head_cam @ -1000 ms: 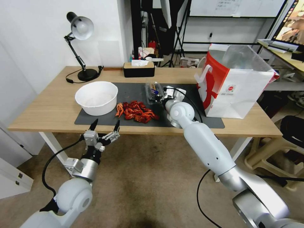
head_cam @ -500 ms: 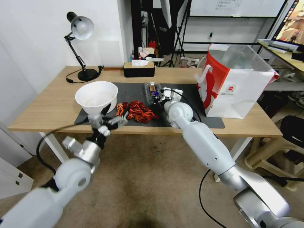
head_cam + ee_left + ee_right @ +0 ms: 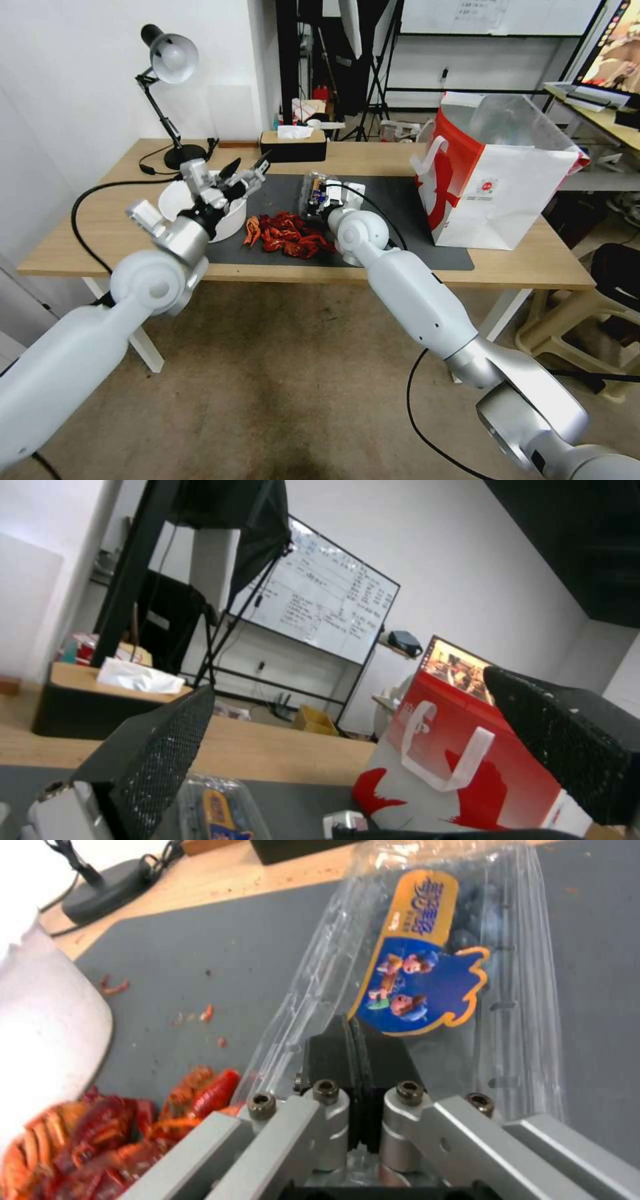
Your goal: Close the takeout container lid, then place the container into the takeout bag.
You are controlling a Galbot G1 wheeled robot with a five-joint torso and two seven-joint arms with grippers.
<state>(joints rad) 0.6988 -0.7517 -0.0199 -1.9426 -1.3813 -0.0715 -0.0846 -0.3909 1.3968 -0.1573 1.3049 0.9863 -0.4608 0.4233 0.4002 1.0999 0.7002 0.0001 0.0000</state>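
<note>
Head overlooks table (image 3: 100, 220); right wrist close, low; left looks across the room.

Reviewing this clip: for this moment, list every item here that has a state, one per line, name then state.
takeout container: on the dark mat, lid edge pinched by the right gripper.
lid: lowered over the berries; latched or not, cannot tell.
takeout bag: upright on the table, mouth open.
right gripper: shut on the lid.
left gripper: open, raised above the white bowl.
desk lamp: off.

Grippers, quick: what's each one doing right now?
Left gripper: open, empty, raised above the white bowl.
Right gripper: shut on the takeout container, on the dark mat.
</note>
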